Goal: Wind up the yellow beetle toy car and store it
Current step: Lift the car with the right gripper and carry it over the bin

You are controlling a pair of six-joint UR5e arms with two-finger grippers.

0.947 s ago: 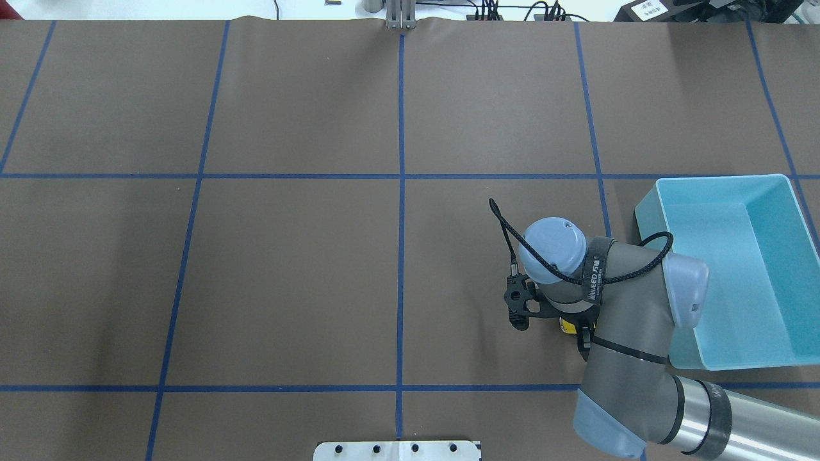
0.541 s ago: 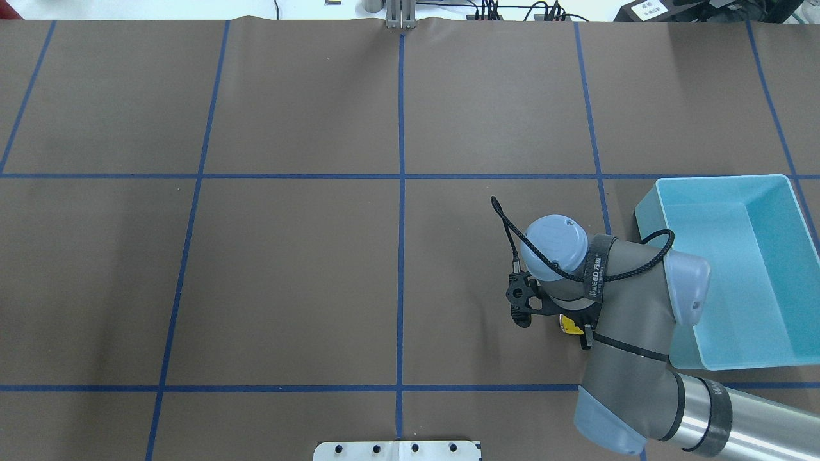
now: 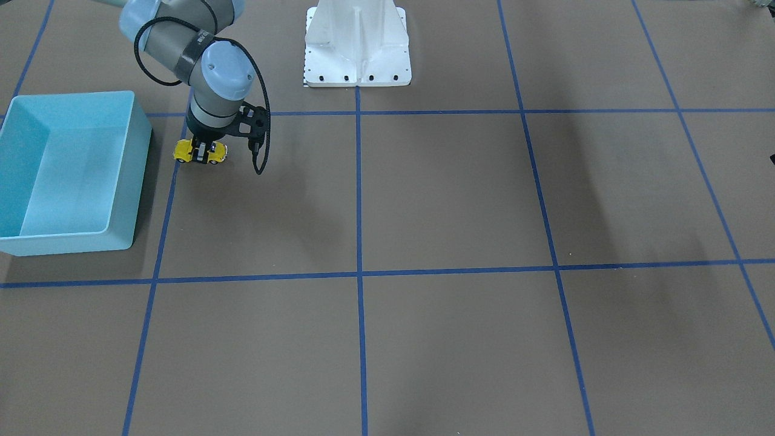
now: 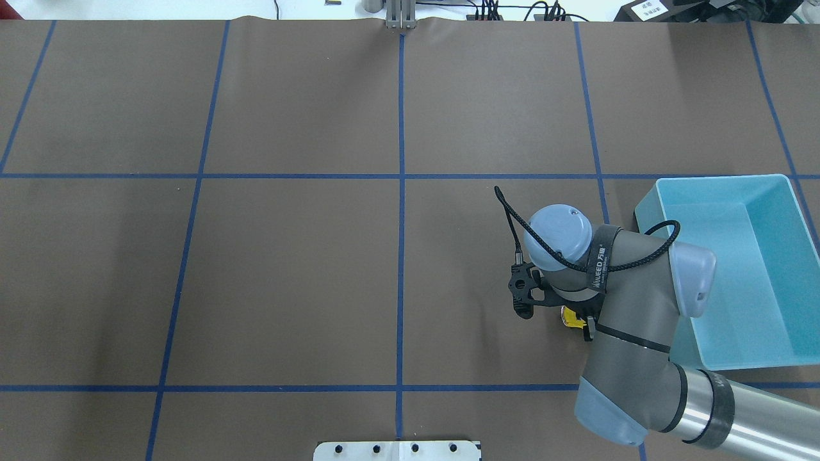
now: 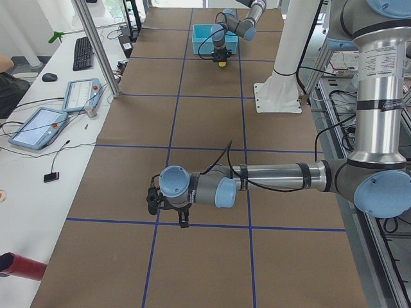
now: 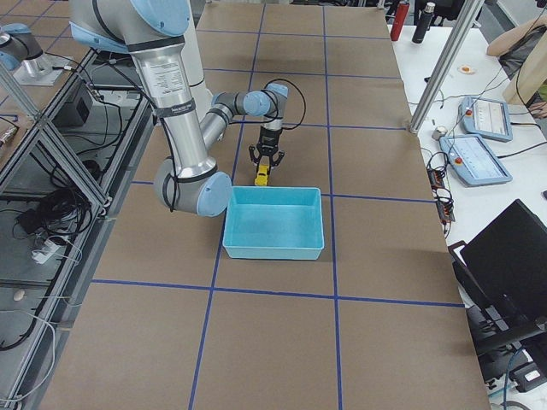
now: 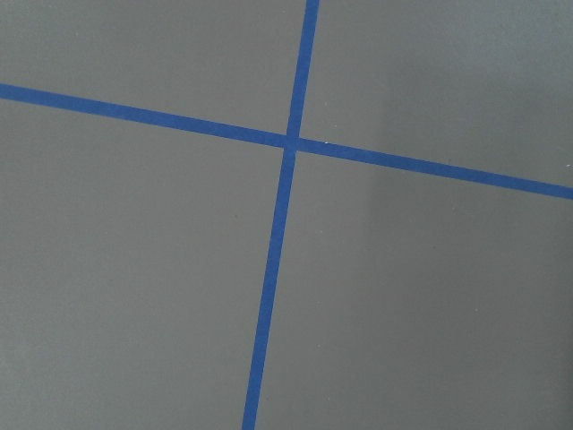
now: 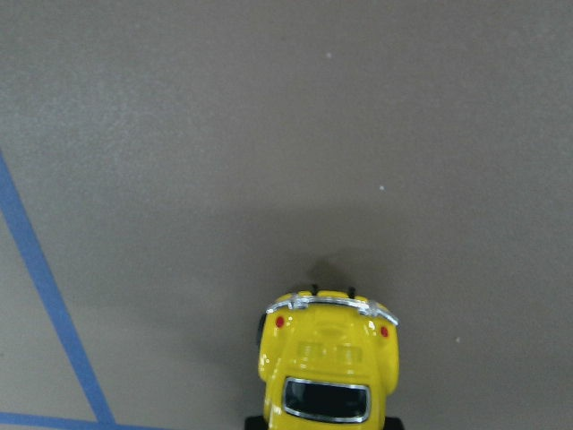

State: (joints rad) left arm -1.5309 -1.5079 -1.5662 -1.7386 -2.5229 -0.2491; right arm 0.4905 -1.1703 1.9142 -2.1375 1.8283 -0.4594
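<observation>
Looking at the front-facing view, you can see the right gripper [image 3: 200, 151] clenched across the middle of the yellow beetle toy car [image 3: 217, 154], one finger on each flank, with the wrist leaning at a tilt above it. The car is level and low at the bench [image 3: 454, 194]; you cannot tell whether its wheels touch the surface. It is just beside the light blue bin [image 3: 131, 181], outside it, and the end of the car nearest the bin reaches the blue tape line [image 3: 171, 181] that runs along that side. From overhead, only a sliver of yellow peeks out under the right arm's wrist. In the right wrist view, the car's rounded end fills the bottom centre, showing a silver bumper, two red lights and a dark window. Your left gripper [image 5: 184, 221] hangs over the bench well apart from the car, near a crossing of tape lines; whether it is released or clenched you cannot tell
</observation>
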